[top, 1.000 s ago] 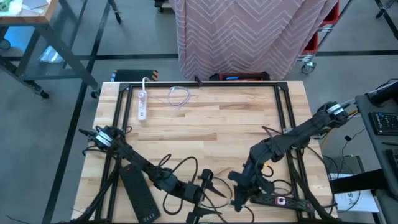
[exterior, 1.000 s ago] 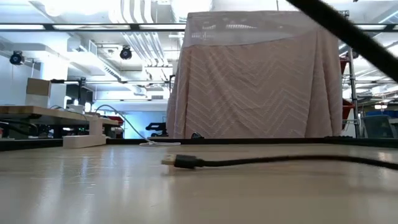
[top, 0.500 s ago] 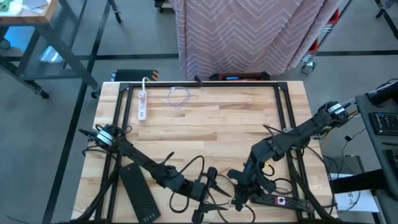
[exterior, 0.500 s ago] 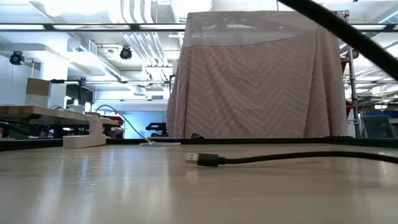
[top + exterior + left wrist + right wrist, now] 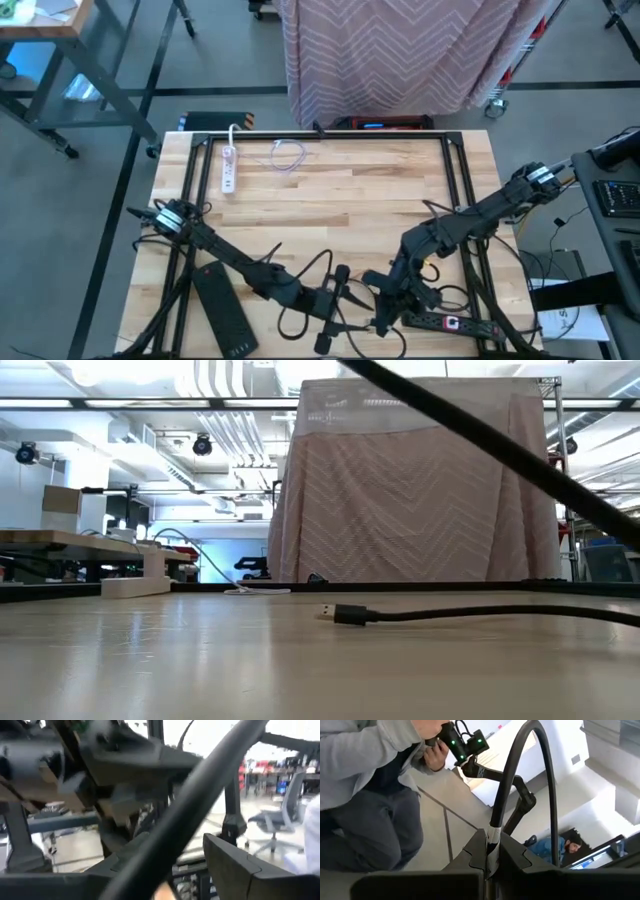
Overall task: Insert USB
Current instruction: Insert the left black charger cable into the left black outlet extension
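USB plug (image 5: 343,614) is seen lying flat on the wooden tabletop (image 5: 200,660) only in the low view, its black cable (image 5: 500,614) trailing away. From above, the left hand (image 5: 330,300) is clenched on that cable near the front edge. The right hand (image 5: 489,851) is clenched on a black cable (image 5: 520,765) beside the black power strip (image 5: 450,322). A person's hand (image 5: 436,755) appears in the right wrist view.

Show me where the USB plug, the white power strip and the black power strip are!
USB plug (image 5: 343,614): low view, on its dark body.
White power strip (image 5: 228,168): high view, its middle.
Black power strip (image 5: 223,317): high view, its middle.
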`<state>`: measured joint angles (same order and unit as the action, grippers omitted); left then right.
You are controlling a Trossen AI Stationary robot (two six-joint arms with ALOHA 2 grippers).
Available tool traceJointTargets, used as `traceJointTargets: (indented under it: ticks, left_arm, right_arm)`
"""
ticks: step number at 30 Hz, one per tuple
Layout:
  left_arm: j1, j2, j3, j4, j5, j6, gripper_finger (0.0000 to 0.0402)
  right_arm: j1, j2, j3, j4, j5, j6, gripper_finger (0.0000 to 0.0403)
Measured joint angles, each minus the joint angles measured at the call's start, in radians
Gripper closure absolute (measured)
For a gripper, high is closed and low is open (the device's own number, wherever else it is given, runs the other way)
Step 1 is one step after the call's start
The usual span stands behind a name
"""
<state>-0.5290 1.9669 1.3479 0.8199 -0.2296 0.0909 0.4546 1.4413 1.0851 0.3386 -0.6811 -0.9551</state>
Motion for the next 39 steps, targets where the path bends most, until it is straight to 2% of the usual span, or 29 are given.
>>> traceJointTargets:
  ticks: [3,5,9,13,18,21,27,31,35,39]
  left_arm:
    - [-0.018,-0.039,0.0,-0.093,-0.07,0.017,0.0227]
    - [-0.028,-0.069,0.0,-0.141,-0.079,0.033,0.0231]
    - [-0.044,-0.101,0.0,-0.183,-0.018,0.057,0.0239]
    - [-0.069,-0.148,0.0,-0.294,-0.053,0.092,0.0243]
    - [-0.084,-0.199,0.0,-0.339,-0.056,0.184,0.0236]
    - [-0.081,-0.209,0.0,-0.339,-0.057,0.245,0.0232]
    - [-0.047,-0.244,0.0,-0.426,0.026,0.277,0.0228]
    - [-0.053,-0.333,0.057,-0.685,0.035,0.216,0.0231]
    - [-0.047,-0.41,0.149,-1.002,-0.022,0.126,0.024]
    - [-0.014,-0.475,0.304,-1.321,-0.072,0.086,0.0248]
  right_arm:
    - [0.01,-0.018,0.0,0.003,0.0,0.071,0.0398]
    - [0.01,-0.028,0.003,0.008,-0.001,0.145,0.0398]
    - [-0.02,-0.03,0.026,-0.013,0.0,0.327,0.0398]
    - [-0.03,-0.03,0.056,-0.102,0.002,0.543,0.0398]
    - [-0.02,-0.01,0.031,-0.149,0.005,0.81,0.0398]
    - [-0.014,0.021,0.013,-0.148,0.047,0.952,0.0398]
    - [-0.014,0.086,0.006,-0.155,0.057,1.089,0.0398]
    - [-0.021,0.044,0.006,-0.165,0.057,1.141,0.0398]
    - [-0.054,-0.038,0.038,-0.164,0.053,1.142,0.0398]
    - [-0.098,-0.105,0.057,-0.172,0.054,1.15,0.0398]
